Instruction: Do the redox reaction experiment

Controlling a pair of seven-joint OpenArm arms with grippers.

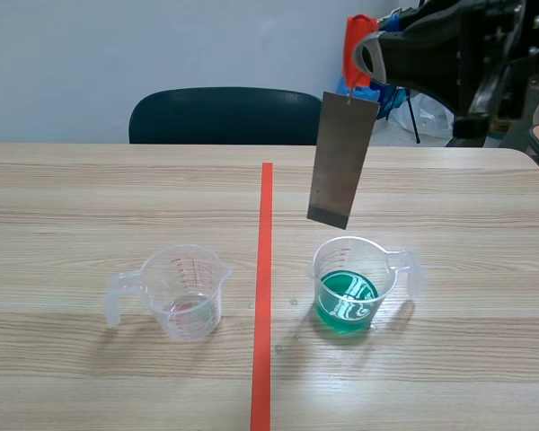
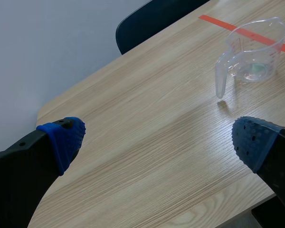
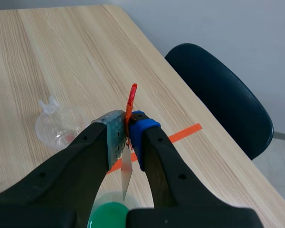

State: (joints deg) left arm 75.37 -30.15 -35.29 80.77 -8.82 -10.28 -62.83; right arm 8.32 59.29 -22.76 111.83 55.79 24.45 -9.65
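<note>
A clear plastic measuring cup is sitting right of the orange-red tape line, holding shallow green liquid; its twin left of the line is looking nearly empty. A flat grey metal strip is hanging just above the green cup — dangling from an orange clip that the right gripper is pinching between its pads. The left gripper is hovering, fingers spread wide, over the pale wood-grain table. A dark chair is standing behind, against a plain wall.

Green beaker in plain view below right claw, cup markings unreadable
</note>
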